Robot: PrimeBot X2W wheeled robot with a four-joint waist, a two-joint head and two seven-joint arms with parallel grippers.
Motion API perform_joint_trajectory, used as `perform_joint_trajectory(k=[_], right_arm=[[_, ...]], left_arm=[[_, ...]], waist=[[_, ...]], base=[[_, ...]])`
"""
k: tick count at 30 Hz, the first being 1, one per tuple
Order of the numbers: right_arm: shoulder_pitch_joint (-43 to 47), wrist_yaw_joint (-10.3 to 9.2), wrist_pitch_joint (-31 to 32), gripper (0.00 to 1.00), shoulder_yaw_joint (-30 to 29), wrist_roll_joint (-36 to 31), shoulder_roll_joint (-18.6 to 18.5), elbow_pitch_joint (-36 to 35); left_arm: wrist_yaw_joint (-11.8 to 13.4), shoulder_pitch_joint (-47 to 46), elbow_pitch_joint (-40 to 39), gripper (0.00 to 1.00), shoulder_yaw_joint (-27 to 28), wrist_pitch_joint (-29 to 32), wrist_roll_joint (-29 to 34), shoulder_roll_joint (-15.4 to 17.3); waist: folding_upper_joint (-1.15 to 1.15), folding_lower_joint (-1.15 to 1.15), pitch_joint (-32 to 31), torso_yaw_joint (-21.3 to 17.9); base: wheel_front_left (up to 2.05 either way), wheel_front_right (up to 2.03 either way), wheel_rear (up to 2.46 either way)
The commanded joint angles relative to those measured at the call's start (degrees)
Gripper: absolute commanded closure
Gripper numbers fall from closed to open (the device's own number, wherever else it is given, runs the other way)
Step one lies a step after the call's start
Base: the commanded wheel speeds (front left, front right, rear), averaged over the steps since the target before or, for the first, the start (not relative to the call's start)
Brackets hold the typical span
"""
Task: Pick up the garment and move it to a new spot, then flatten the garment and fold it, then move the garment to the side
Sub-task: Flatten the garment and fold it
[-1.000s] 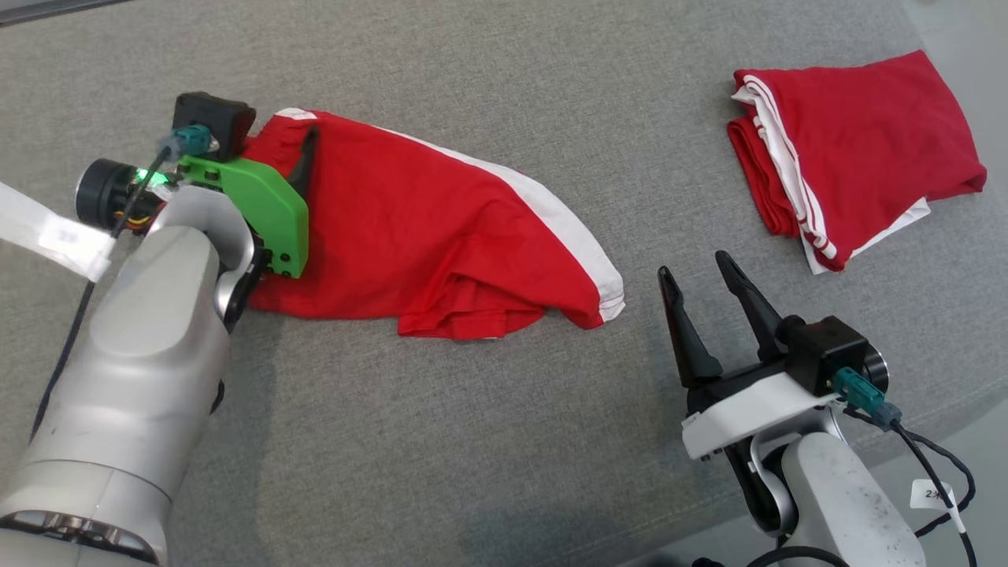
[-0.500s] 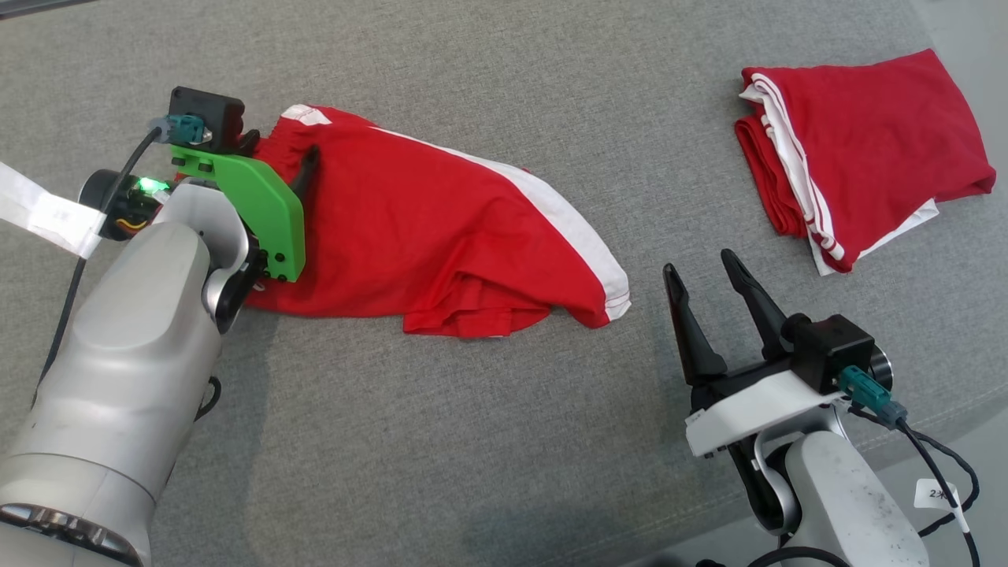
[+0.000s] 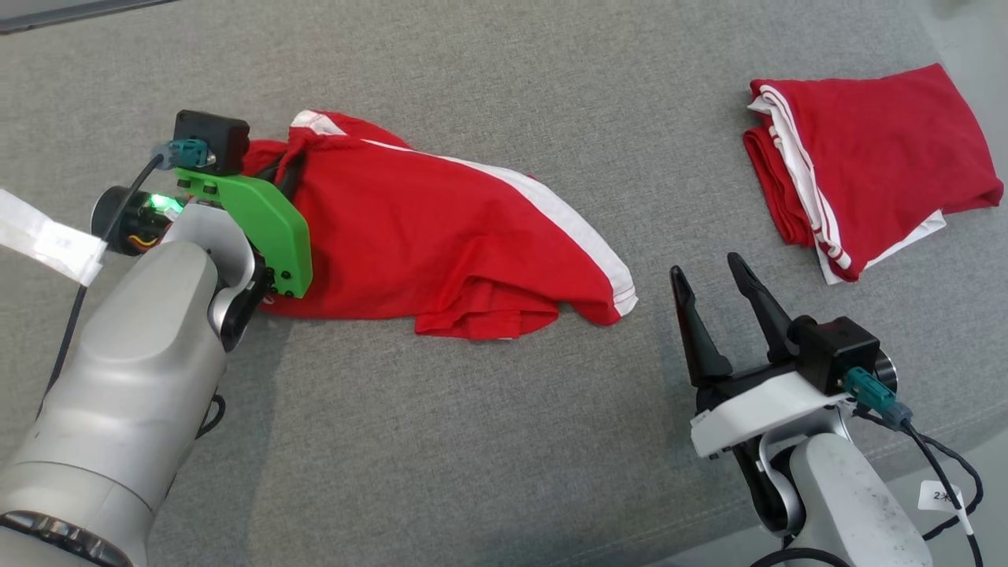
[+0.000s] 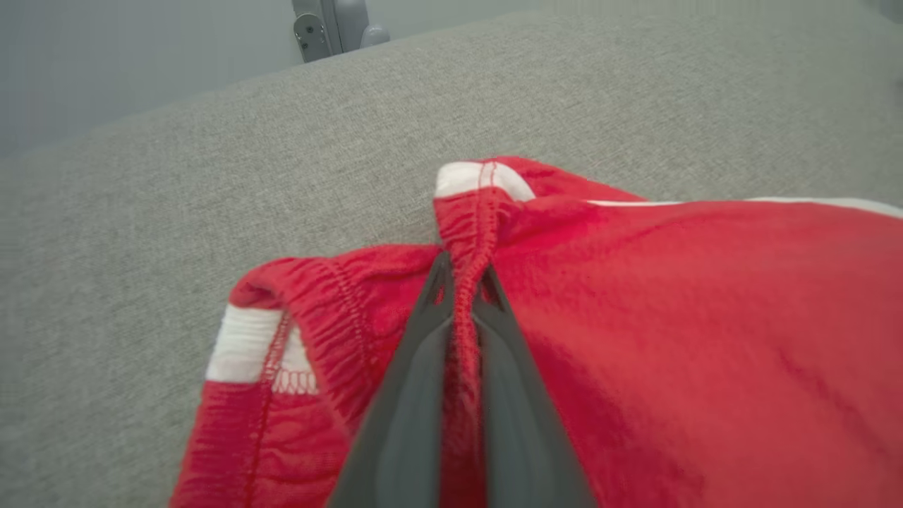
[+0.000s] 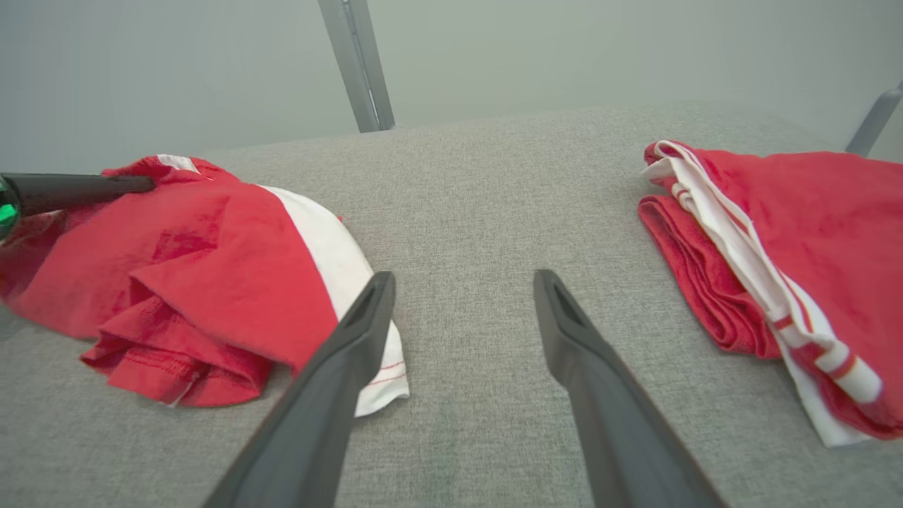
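The garment (image 3: pixel 441 236) is a pair of red shorts with a white side stripe, lying crumpled on the grey cloth surface left of centre. My left gripper (image 3: pixel 287 161) is shut on its elastic waistband at the garment's left end. In the left wrist view the gathered waistband (image 4: pixel 465 282) is pinched between the two dark fingers (image 4: pixel 416 381), and the cloth bunches upward there. My right gripper (image 3: pixel 709 279) stands open at the lower right, clear of the garment's white-hemmed leg end (image 5: pixel 367 339), with nothing between its fingers.
A second red garment with white stripes (image 3: pixel 866 165) lies folded at the far right, also seen as a folded red pile (image 5: pixel 797 268) in the right wrist view. The grey cloth surface (image 3: pixel 472 441) stretches bare in front. Its right edge (image 3: pixel 969 409) drops off beside my right arm.
My left gripper has closed on the waistband, which now bunches up between the fingers. The right gripper has stayed open; the camera has shifted slightly.
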Motion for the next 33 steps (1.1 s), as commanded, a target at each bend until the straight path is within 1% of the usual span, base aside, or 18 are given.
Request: perform_joint_trajectory(k=[1, 8, 10, 11, 15, 16, 19, 20, 22, 23, 24, 25, 26, 28, 29, 30, 31, 33], right_arm=[[0.66, -0.12, 0.02, 0.0, -0.35, 0.12, -0.14, 0.22], [3.08, -0.11, 0.02, 0.0, -1.45, -0.42, -0.16, 1.58], [4.08, -0.12, 0.02, 0.0, -1.89, -0.46, -0.18, 2.12], [5.0, -0.12, 0.02, 0.0, -2.15, -0.64, -0.18, 2.73], [6.68, -0.12, 0.02, 0.0, -2.2, -0.52, -0.17, 3.33], [7.03, -0.12, 0.02, 0.0, -2.23, -0.39, -0.18, 3.39], [7.85, -0.12, 0.02, 0.0, -2.25, -0.23, -0.19, 3.62], [8.16, -0.12, 0.02, 0.0, -2.2, -0.17, -0.18, 3.84], [8.48, -0.12, 0.02, 0.0, -1.94, -0.2, -0.17, 4.1], [8.65, -0.12, 0.02, 0.0, -1.83, -0.17, -0.17, 4.29], [8.8, -0.12, 0.02, 0.0, -1.74, -0.18, -0.17, 4.47], [8.98, -0.12, 0.02, 0.0, -1.65, -0.2, -0.19, 4.65], [9.14, -0.12, 0.02, 0.0, -1.55, -0.24, -0.2, 4.83], [9.27, -0.12, 0.02, 0.0, -1.22, -0.39, -0.17, 4.96], [9.29, -0.11, 0.02, 0.0, -1.05, -0.58, -0.17, 5.14], [9.29, -0.12, 0.02, 0.0, -0.9, -0.73, -0.17, 5.29], [9.23, -0.11, 0.02, 0.0, -0.65, -0.78, -0.18, 5.41], [9.29, -0.12, 0.02, 0.0, -0.37, -0.9, -0.19, 5.62]], left_arm=[[0.08, 0.81, 0.22, 1.0, -0.28, -1.89, -0.65, 0.13], [0.08, 3.6, 0.79, 1.0, -0.86, -10.79, -1.91, -1.62], [0.13, 5.48, 0.77, 1.0, -0.5, -12.75, -1.93, -1.92], [0.54, 7.89, 0.44, 1.0, -0.17, -14.08, -1.65, -2.21], [2.07, 13.94, -1.86, 1.0, 0.92, -15.09, -1.06, -2.67], [2.79, 14.99, -3.67, 1.0, 1.55, -15.16, -0.05, -2.31], [3.75, 19.19, -7.27, 0.99, 3.29, -15.07, 0.63, -2.22], [4.58, 21.32, -9.54, 0.89, 4.54, -15.07, 1.86, -1.94], [5.08, 26.29, -13.1, 0.92, 6.84, -15.04, 2.83, -1.95], [5.62, 28.12, -15.37, 0.91, 8.43, -15.05, 4.09, -1.79], [5.61, 30.59, -16.81, 0.94, 9.15, -15.06, 4.88, -1.95], [5.46, 33.28, -17.86, 0.95, 10.01, -15.06, 5.63, -2.43], [5.42, 35.2, -18.93, 0.89, 10.98, -15.06, 6.65, -2.77], [5.25, 38.58, -19.83, 0.82, 12.82, -15.06, 7.78, -3.18], [5.41, 39.8, -20.35, 0.75, 14.29, -15.07, 8.43, -3.49], [5.65, 41.12, -20.6, 0.51, 15.69, -15.06, 9.24, -3.76], [5.58, 42.72, -20.62, 0.0, 16.76, -15.07, 10.19, -4.03], [5.31, 44.84, -21.02, 0.0, 19.41, -15.06, 11.5, -4.85]], waist=[[-0.01, 0.0, -1.08, 0.87], [-0.01, 0.0, -6.22, 5.28], [-0.01, 0.0, -8.01, 6.9], [-0.01, 0.0, -9.79, 8.56], [-0.01, 0.0, -12.64, 11.35], [-0.01, 0.0, -13.19, 11.91], [-0.01, 0.0, -14.27, 12.8], [-0.01, 0.0, -14.79, 13.16], [-0.01, 0.0, -15.78, 13.58], [-0.01, 0.0, -16.21, 13.68], [-0.01, 0.0, -16.65, 13.72], [-0.01, 0.0, -17.13, 13.73], [-0.01, 0.0, -17.52, 13.7], [-0.01, 0.0, -18.0, 13.44], [-0.01, 0.0, -18.19, 13.26], [-0.01, 0.0, -18.36, 13.07], [-0.01, 0.0, -18.52, 12.77], [-0.01, 0.0, -18.8, 12.29]], base=[[0.0, 0.0, 0.0], [0.0, 0.0, 0.0], [0.0, 0.0, 0.0], [0.0, 0.0, 0.0], [0.0, 0.0, 0.0], [0.0, 0.0, 0.0], [0.0, 0.0, 0.0], [0.0, 0.0, 0.0], [0.0, 0.0, 0.0], [0.0, 0.0, 0.0], [0.0, 0.0, 0.0], [0.0, 0.0, 0.0], [0.0, 0.0, 0.0], [0.0, 0.0, 0.0], [0.0, 0.0, 0.0], [0.0, 0.0, 0.0], [0.0, 0.0, 0.0], [0.0, 0.0, 0.0]])
